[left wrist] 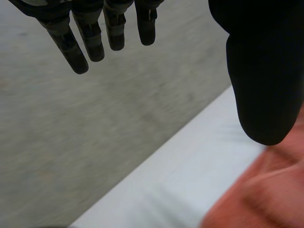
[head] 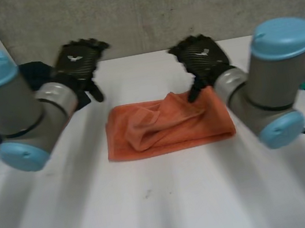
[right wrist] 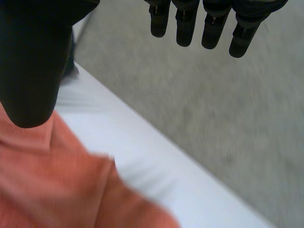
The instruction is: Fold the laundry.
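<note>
The white desk runs from the near edge to a grey wall at the far side. The left arm and right arm reach in from either side. Between them, toward the far middle of the desk, lies an orange cloth. It forms a rough rectangle that looks folded over once, with a loose, rumpled ridge across its middle.

The left hand hangs above the desk, left of the cloth and apart from it. Its fingers are straight and hold nothing. The right hand hovers at the cloth's far right corner with its fingers straight and empty. Its thumb points down over the cloth, and I cannot tell whether it touches.

My judgement is that the fold is partway done and both hands are between grasps. The next move calls for smoothing the ridge, then taking hold of an edge or its corners to bring the cloth over again.
</note>
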Robot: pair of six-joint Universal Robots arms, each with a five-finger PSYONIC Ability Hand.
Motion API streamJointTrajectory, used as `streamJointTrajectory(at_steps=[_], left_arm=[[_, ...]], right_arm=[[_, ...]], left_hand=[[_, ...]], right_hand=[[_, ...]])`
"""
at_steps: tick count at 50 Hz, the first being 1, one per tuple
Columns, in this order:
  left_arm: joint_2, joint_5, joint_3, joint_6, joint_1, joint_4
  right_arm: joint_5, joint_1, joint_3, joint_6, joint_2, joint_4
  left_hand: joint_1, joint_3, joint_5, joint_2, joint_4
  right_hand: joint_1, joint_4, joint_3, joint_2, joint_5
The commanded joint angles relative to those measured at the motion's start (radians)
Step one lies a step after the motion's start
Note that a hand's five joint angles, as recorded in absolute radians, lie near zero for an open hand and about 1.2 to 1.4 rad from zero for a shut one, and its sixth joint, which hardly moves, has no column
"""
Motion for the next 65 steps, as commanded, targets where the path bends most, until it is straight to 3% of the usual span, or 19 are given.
streamJointTrajectory(at_steps=[1,13,23,29,30,35,39,44,49,55,56,59,63,65], left_arm=[[-0.177,0.026,0.209,-0.001,-0.15,-0.144],[-0.383,0.008,0.441,0.001,-0.235,-0.392],[-0.468,-0.084,0.506,0.076,-0.221,-0.454],[-0.546,-0.279,0.668,0.121,-0.126,-0.379],[-0.575,-0.349,0.723,0.139,-0.096,-0.382],[-0.623,-0.507,0.849,0.199,-0.022,-0.48],[-0.59,-0.465,0.835,0.185,-0.039,-0.6],[-0.518,-0.393,0.759,0.141,-0.072,-0.606],[-0.458,-0.342,0.665,0.111,-0.112,-0.528],[-0.451,-0.163,0.618,0.11,-0.148,-0.384],[-0.464,-0.108,0.624,0.111,-0.149,-0.361],[-0.494,-0.055,0.65,0.113,-0.152,-0.359],[-0.56,-0.081,0.751,0.128,-0.152,-0.383],[-0.613,-0.129,0.831,0.154,-0.14,-0.42]], right_arm=[[-0.035,-0.112,0.115,-0.002,-0.028,0.142],[-0.04,-0.152,0.238,-0.081,-0.024,0.076],[-0.038,-0.135,0.278,-0.138,-0.011,0.021],[-0.035,-0.11,0.298,-0.155,-0.002,-0.033],[-0.035,-0.104,0.303,-0.161,-0.001,-0.045],[-0.028,-0.084,0.312,-0.172,0.015,-0.077],[-0.023,-0.069,0.309,-0.175,0.039,-0.108],[-0.003,-0.054,0.298,-0.169,0.064,-0.128],[0.046,-0.054,0.3,-0.175,0.064,-0.137],[0.054,-0.071,0.309,-0.178,0.067,-0.161],[0.048,-0.071,0.311,-0.178,0.071,-0.171],[0.038,-0.071,0.315,-0.177,0.075,-0.186],[0.031,-0.067,0.32,-0.18,0.071,-0.207],[0.035,-0.071,0.324,-0.18,0.068,-0.209]], left_hand=[[-0.021,-0.039,-0.047,-0.029,-0.025],[-0.021,-0.039,-0.047,-0.029,-0.025],[-0.021,-0.039,-0.047,-0.029,-0.025],[-0.021,-0.039,-0.047,-0.029,-0.025],[-0.021,-0.039,-0.047,-0.029,-0.025],[-0.021,-0.039,-0.047,-0.029,-0.025],[-0.021,-0.039,-0.047,-0.029,-0.025],[-0.021,-0.039,-0.047,-0.029,-0.025],[-0.021,-0.039,-0.047,-0.029,-0.025],[-0.021,-0.039,-0.047,-0.029,-0.025],[-0.021,-0.039,-0.047,-0.029,-0.025],[-0.021,-0.039,-0.047,-0.029,-0.025],[-0.021,-0.039,-0.047,-0.029,-0.025],[-0.021,-0.039,-0.047,-0.029,-0.025]], right_hand=[[-0.046,-0.043,-0.038,-0.035,-0.037],[-0.046,-0.043,-0.038,-0.035,-0.037],[0.042,0.045,0.05,0.053,0.051],[0.083,0.086,0.091,0.094,0.092],[0.103,0.106,0.112,0.114,0.112],[0.15,0.153,0.159,0.161,0.159],[0.183,0.186,0.191,0.194,0.192],[0.247,0.25,0.256,0.258,0.256],[0.294,0.297,0.303,0.305,0.303],[0.417,0.421,0.426,0.428,0.426],[0.481,0.485,0.49,0.492,0.491],[0.646,0.649,0.654,0.657,0.655],[1.109,1.113,1.118,1.12,1.119],[1.175,1.179,1.184,1.186,1.185]])
